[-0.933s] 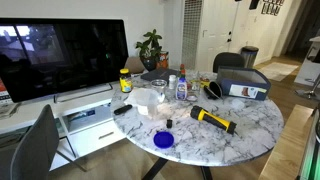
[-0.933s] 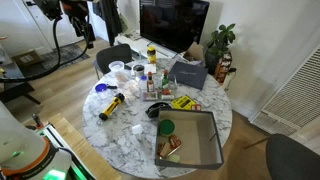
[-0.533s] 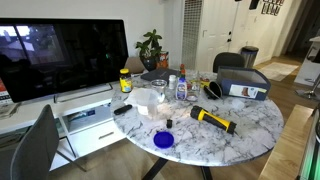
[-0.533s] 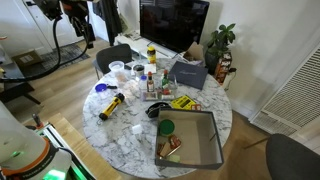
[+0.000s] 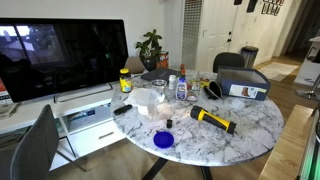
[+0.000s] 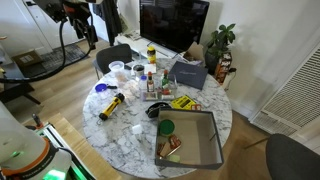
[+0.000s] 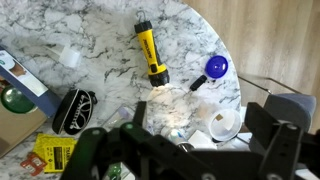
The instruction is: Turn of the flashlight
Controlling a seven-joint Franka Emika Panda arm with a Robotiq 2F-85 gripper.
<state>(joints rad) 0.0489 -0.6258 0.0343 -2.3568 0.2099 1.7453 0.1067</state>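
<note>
Not started. Jaws of claw spread wide, nothing held. On table, flashlight lying flat, well ahead of claw, untouched (lit or unlit: cannot tell). Remaining: approach, press switch.

Even, soft indoor daylight — faint shadows, low-resolution views, blurred gripper in the wrist view.

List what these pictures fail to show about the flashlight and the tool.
- Switch of the flashlight: too small and blurred in the wrist view, and smaller still in both exterior views.
- The tool: small, at the top left of the second exterior view. In the wrist view it is dark and blurred, with its base cut off by the bottom edge.
- Labels on the bottles: too small in an exterior view.
</note>
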